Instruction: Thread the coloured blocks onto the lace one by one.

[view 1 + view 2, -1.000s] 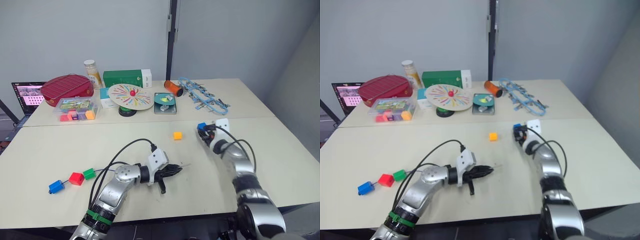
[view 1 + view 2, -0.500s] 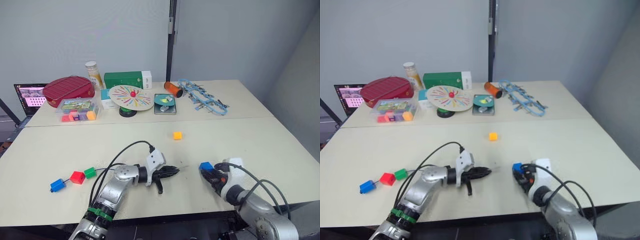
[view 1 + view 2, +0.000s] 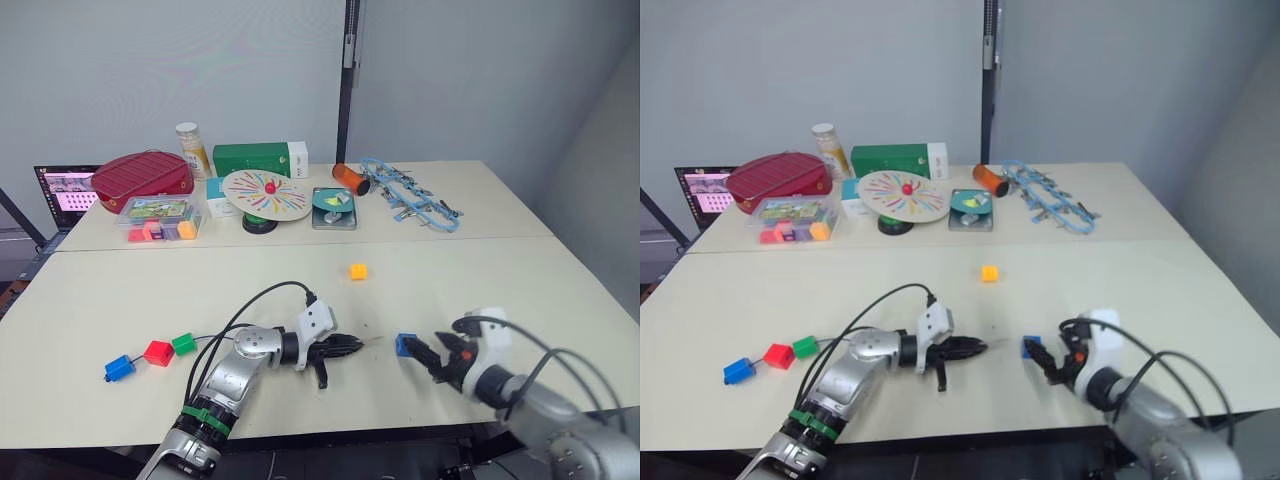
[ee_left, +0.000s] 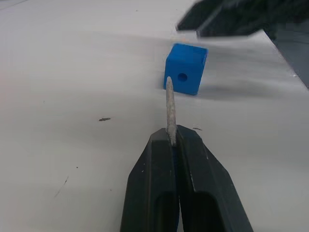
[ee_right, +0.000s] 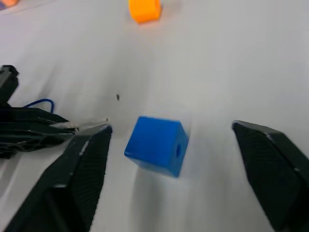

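My left gripper (image 3: 352, 346) is shut on the lace's pale stiff tip (image 4: 169, 104), which points at the hole of a blue block (image 4: 186, 68). That blue block (image 3: 405, 345) lies on the table just right of the tip. My right gripper (image 5: 170, 126) is open and drawing back from the block, with neither finger (image 5: 82, 164) touching it. At the front left, a second blue block (image 3: 118, 368), a red one (image 3: 158, 352) and a green one (image 3: 183, 343) sit in a row along the thin dark lace. An orange-yellow block (image 3: 358, 271) lies alone mid-table.
Along the far side stand a red basket (image 3: 140, 175), a clear tray of coloured pieces (image 3: 160, 215), a green box (image 3: 255, 158), a striped disc (image 3: 265, 192), an orange can (image 3: 350, 178) and a light-blue chain tangle (image 3: 410, 195). A black cable (image 3: 250, 305) loops over my left arm.
My right gripper brought the blue block from mid-table to the front, beside the lace tip, then opened and let it go. The left gripper kept its hold.
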`<state>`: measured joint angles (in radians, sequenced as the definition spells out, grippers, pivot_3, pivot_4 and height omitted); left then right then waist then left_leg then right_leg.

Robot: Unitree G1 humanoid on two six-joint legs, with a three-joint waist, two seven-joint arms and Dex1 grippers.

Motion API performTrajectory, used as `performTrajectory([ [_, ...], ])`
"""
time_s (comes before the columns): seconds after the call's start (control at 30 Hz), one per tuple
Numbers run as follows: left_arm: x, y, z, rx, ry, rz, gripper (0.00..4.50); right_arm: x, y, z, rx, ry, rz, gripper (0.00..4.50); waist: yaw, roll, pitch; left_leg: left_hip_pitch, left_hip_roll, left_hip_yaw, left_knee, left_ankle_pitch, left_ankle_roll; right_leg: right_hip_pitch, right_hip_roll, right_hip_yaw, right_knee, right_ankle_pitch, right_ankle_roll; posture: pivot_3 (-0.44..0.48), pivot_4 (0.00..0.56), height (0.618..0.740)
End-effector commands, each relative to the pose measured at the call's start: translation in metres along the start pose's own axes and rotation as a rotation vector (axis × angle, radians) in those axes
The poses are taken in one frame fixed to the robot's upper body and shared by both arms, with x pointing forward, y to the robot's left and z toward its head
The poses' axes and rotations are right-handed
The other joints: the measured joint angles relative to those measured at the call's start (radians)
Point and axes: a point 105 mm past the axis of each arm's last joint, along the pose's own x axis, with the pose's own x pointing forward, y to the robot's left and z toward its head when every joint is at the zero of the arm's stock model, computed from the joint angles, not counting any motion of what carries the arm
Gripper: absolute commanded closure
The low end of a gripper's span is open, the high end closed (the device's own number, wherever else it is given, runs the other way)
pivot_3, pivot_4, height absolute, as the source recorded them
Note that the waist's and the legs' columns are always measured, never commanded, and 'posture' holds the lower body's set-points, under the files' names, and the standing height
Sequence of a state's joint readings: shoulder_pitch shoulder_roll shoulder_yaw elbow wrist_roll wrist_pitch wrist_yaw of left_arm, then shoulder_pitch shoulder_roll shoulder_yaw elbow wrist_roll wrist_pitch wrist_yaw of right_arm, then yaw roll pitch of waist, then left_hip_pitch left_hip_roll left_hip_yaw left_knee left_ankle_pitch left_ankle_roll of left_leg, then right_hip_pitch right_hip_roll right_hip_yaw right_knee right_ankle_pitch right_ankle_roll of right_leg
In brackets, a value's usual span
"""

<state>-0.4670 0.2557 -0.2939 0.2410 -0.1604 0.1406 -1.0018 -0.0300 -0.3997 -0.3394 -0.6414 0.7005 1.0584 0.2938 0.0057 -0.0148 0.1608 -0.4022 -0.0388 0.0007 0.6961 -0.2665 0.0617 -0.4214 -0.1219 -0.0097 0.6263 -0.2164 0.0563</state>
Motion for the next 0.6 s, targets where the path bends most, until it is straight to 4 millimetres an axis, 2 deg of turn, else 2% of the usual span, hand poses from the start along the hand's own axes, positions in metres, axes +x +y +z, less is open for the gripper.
performTrajectory([
  [0.03,-0.003,0.001,0.01,0.038,-0.034,0.017,4.5,-0.007,0.0,0.027,-0.103,0.012,0.145,0.05,0.0,0.0,0.0,-0.001,0.0,0.001,0.0,0.0,0.0,0.0,0.0,0.0,0.0,0.0,0.0,0.0,0.15,0.74],
  [0.13,-0.005,0.002,0.01,0.039,-0.034,0.031,4.5,-0.006,-0.005,0.039,-0.161,0.037,0.21,0.05,0.001,0.0,0.0,0.0,0.0,0.001,0.0,0.0,0.0,0.0,0.0,0.0,-0.001,0.0,0.0,0.0,0.15,0.74],
  [0.27,-0.008,0.0,0.009,0.04,-0.029,0.042,4.5,-0.005,0.0,0.049,-0.358,0.118,0.364,0.05,0.003,0.0,0.0,-0.001,0.0,0.001,0.0,0.0,0.0,0.0,0.0,0.0,-0.002,0.0,0.0,0.0,0.15,0.74],
  [0.3,-0.008,-0.002,0.009,0.041,-0.029,0.042,4.5,-0.003,0.004,0.05,-0.473,0.164,0.436,0.05,0.003,0.0,0.0,-0.001,0.0,0.001,0.001,0.0,0.001,0.0,0.0,0.0,-0.002,0.0,0.0,0.0,0.15,0.74],
  [0.47,-0.007,-0.007,0.008,0.042,-0.026,0.047,4.5,0.006,0.006,0.042,-0.85,0.351,0.648,0.05,0.002,0.0,0.001,-0.001,0.001,0.002,0.002,0.0,0.001,0.0,0.0,0.0,-0.002,0.0,0.001,0.0,0.15,0.74],
  [0.6,-0.004,-0.011,0.006,0.051,-0.009,0.043,4.5,0.021,0.002,0.036,-0.962,0.421,0.724,0.05,0.004,0.0,0.001,-0.002,0.0,0.002,0.002,0.0,0.001,0.0,0.0,0.0,-0.002,0.0,0.001,0.0,0.15,0.74],
])
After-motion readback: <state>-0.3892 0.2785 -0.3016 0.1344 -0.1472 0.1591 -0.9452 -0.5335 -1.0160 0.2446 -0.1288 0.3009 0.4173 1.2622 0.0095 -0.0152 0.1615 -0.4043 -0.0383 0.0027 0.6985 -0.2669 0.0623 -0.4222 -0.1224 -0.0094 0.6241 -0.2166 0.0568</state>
